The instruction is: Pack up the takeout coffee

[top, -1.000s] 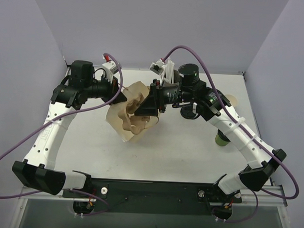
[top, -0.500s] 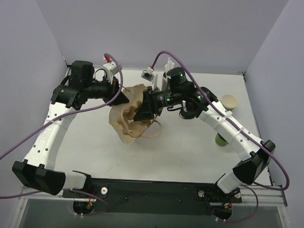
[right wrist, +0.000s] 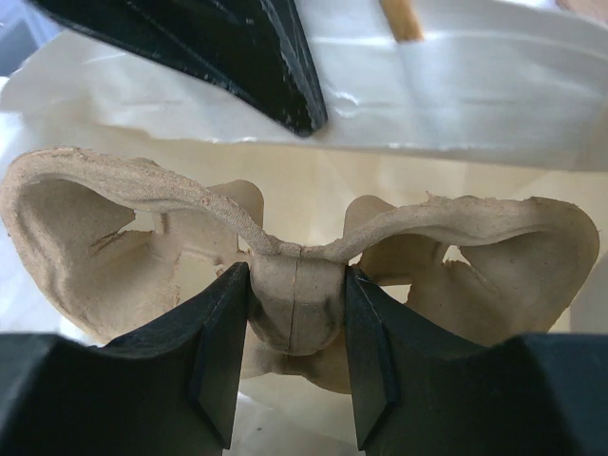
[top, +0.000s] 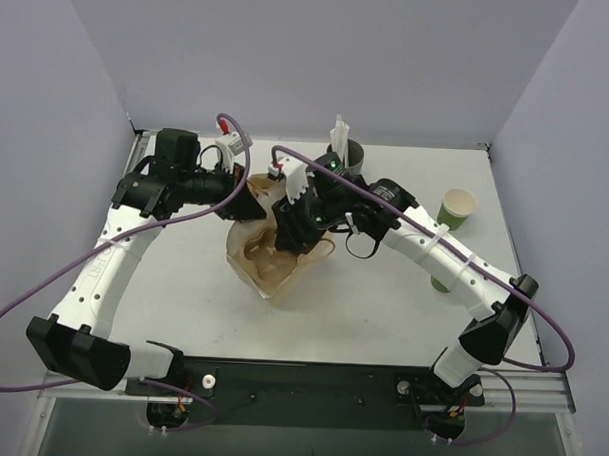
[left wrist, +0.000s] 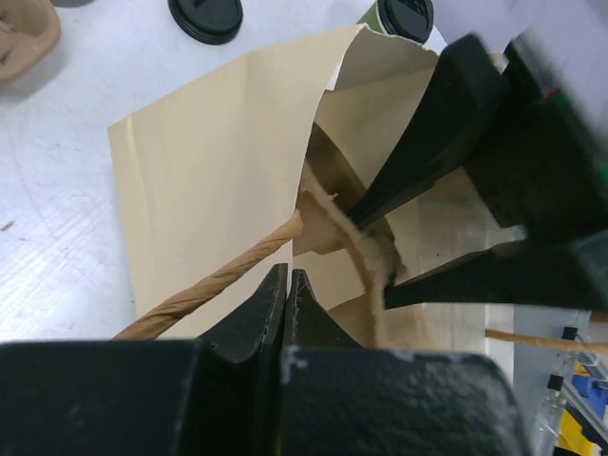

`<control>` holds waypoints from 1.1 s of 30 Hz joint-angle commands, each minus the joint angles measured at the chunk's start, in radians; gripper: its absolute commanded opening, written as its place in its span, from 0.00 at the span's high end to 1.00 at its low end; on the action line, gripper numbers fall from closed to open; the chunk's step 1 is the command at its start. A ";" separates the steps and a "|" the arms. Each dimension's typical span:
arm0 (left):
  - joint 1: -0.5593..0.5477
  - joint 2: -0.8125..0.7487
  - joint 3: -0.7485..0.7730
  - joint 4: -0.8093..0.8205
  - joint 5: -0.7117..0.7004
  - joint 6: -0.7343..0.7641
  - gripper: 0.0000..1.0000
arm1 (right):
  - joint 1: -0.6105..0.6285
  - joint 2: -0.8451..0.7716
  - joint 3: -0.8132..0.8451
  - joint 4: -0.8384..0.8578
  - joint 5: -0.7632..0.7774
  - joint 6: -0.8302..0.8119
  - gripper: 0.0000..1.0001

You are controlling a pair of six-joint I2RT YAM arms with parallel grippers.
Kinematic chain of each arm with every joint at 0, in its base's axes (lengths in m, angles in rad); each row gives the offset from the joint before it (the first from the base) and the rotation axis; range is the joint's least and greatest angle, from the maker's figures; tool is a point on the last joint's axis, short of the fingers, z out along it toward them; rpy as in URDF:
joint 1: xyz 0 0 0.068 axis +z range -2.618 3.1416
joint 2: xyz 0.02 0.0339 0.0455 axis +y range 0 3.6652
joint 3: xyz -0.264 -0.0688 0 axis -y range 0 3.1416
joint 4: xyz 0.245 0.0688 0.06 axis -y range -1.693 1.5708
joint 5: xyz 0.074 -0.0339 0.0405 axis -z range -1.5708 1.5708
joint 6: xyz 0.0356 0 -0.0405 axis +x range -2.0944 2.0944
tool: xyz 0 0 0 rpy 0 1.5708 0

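Note:
A brown paper bag (top: 273, 267) lies open mid-table. My left gripper (top: 249, 202) is shut on its upper edge, seen in the left wrist view (left wrist: 287, 275) beside the bag's twisted handle (left wrist: 218, 280). My right gripper (top: 298, 226) is shut on the centre post of a pulp cup carrier (right wrist: 76, 218) and reaches into the bag's mouth (left wrist: 380, 123). A green cup with a black lid (left wrist: 404, 11) stands beyond the bag; in the top view this cup (top: 442, 284) is mostly hidden under my right arm.
An open green cup with a tan rim (top: 456, 206) stands at the right. A grey cup with white straws (top: 344, 149) stands at the back. A loose black lid (left wrist: 205, 14) lies beyond the bag.
My right gripper has carried the pulp carrier down into the bag's mouth. My left gripper has shifted slightly right with the bag's edge. The open green cup is now uncovered.

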 commanded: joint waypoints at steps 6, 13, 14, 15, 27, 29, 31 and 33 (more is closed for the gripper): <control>-0.105 0.024 0.030 -0.027 -0.187 -0.158 1.00 | 0.064 0.050 -0.017 -0.082 0.245 -0.081 0.85; -0.194 0.058 0.042 -0.111 -0.501 -0.156 1.00 | 0.063 0.100 -0.073 -0.085 0.245 -0.073 0.87; -0.206 0.059 0.042 -0.116 -0.535 -0.152 1.00 | 0.063 0.105 -0.076 -0.085 0.247 -0.072 0.87; -0.217 0.061 0.042 -0.125 -0.575 -0.152 1.00 | 0.064 0.114 -0.079 -0.086 0.249 -0.049 0.87; -0.302 0.052 0.027 -0.074 -0.793 -0.155 0.94 | 0.064 0.189 -0.079 -0.128 0.285 -0.052 0.88; -0.302 0.046 0.030 -0.071 -0.810 -0.159 0.92 | 0.064 0.195 -0.079 -0.132 0.287 -0.055 0.89; -0.302 0.043 0.035 -0.071 -0.837 -0.159 0.92 | 0.063 0.192 -0.085 -0.131 0.287 -0.053 0.89; -0.302 0.043 0.030 -0.067 -0.836 -0.153 0.96 | 0.064 0.192 -0.088 -0.131 0.285 -0.059 0.89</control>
